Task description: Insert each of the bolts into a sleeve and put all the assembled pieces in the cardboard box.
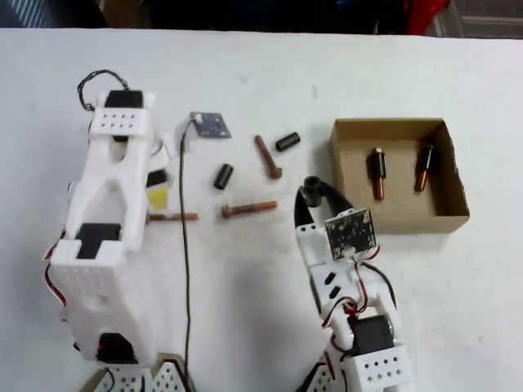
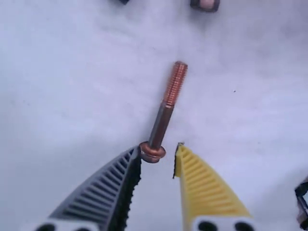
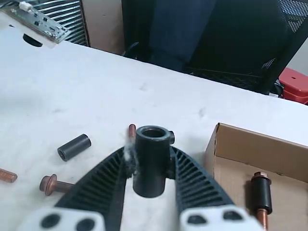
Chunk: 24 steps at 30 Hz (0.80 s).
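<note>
My left gripper (image 2: 158, 156) is open low over the table, and the head of a copper bolt (image 2: 163, 110) lies between its grey and yellow fingertips, touching the grey one. From above, that bolt (image 1: 174, 216) sticks out beside the left arm. My right gripper (image 3: 150, 161) is shut on a black sleeve (image 3: 151, 154), held upright with its bore open; the high view has it (image 1: 310, 193) just left of the cardboard box (image 1: 453, 216). Two assembled pieces (image 1: 377, 171) (image 1: 423, 167) lie in the box. Two more bolts (image 1: 249, 209) (image 1: 268, 157) and two loose sleeves (image 1: 223, 176) (image 1: 288, 141) lie mid-table.
A small circuit board (image 1: 211, 125) on the left arm is its wrist camera, and a black cable (image 1: 184, 245) runs from it toward the table's front. The box wall (image 3: 260, 149) stands close to the right gripper. Open table lies between the two arms.
</note>
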Each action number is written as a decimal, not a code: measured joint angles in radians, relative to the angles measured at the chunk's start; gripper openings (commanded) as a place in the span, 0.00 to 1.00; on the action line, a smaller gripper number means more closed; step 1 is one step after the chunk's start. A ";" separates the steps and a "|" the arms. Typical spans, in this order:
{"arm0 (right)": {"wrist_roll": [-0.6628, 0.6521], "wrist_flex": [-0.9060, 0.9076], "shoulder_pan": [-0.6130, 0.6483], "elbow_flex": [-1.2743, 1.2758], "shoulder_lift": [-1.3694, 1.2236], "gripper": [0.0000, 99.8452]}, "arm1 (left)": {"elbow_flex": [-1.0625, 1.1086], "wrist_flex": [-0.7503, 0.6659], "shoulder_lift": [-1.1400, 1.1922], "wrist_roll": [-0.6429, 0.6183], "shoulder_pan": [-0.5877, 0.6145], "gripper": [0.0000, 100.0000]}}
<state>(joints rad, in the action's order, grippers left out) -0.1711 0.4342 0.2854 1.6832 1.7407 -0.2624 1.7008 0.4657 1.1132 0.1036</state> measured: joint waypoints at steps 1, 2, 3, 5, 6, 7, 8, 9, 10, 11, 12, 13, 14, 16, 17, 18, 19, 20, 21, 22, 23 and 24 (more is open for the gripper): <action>0.000 0.000 0.002 0.000 0.000 0.02 | 0.000 0.012 0.000 -0.014 0.000 0.14; 0.000 0.000 0.002 0.000 0.000 0.02 | 0.000 0.018 0.000 -0.029 0.000 0.14; 0.000 0.000 0.000 0.000 0.000 0.02 | 0.000 0.021 0.000 -0.044 0.000 0.14; 0.000 0.000 0.000 0.000 0.000 0.02 | 0.000 0.028 -0.003 -0.075 0.000 0.14; 0.000 0.000 0.002 0.000 0.000 0.02 | 0.000 0.028 -0.011 -0.091 0.000 0.14; 0.000 0.000 0.002 0.000 0.000 0.02 | 0.000 0.028 -0.028 -0.103 0.000 0.14; 0.000 0.000 0.002 0.000 0.000 0.02 | 0.000 0.028 -0.051 -0.117 0.000 0.14; 0.000 0.000 0.000 0.000 0.000 0.02 | 0.000 0.028 -0.077 -0.130 0.000 0.14; 0.000 0.000 0.000 0.000 0.000 0.02 | 0.000 0.028 -0.106 -0.144 0.000 0.14; 0.000 0.000 0.000 0.000 0.000 0.02 | 0.000 0.029 -0.137 -0.157 0.000 0.14; 0.000 0.000 0.000 0.000 0.000 0.02 | 0.000 0.032 -0.170 -0.167 0.000 0.14; 0.000 0.000 0.000 0.000 0.000 0.02 | 0.005 0.032 -0.201 -0.176 0.000 0.14; 0.000 0.000 0.000 0.000 0.000 0.02 | 0.017 0.032 -0.233 -0.187 0.000 0.14; 0.000 0.000 0.000 0.000 0.000 0.02 | 0.055 0.034 -0.282 -0.224 0.000 0.14; 0.000 0.000 0.000 0.000 0.000 0.02 | 0.080 0.034 -0.301 -0.247 0.000 0.14; 0.000 0.000 0.000 0.000 0.000 0.02 | 0.101 0.034 -0.315 -0.275 0.000 0.14; 0.000 0.000 0.000 0.000 0.000 0.02 | 0.123 0.034 -0.328 -0.305 0.000 0.14; 0.000 0.000 0.000 0.000 0.000 0.02 | 0.140 0.034 -0.336 -0.336 0.000 0.14; 0.000 0.000 0.000 0.000 0.000 0.02 | 0.155 0.034 -0.339 -0.368 0.000 0.14; 0.000 0.000 0.000 0.000 0.000 0.02 | 0.166 0.034 -0.339 -0.402 0.000 0.14; 0.000 0.000 0.000 0.000 0.000 0.02 | 0.173 0.032 -0.339 -0.436 0.000 0.14; 0.000 0.000 0.000 0.000 0.000 0.02 | 0.178 0.034 -0.339 -0.471 0.000 0.14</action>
<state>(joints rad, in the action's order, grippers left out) -0.1711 0.4342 0.2854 1.6832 1.7407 -0.0844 1.7346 0.1266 0.6421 0.1036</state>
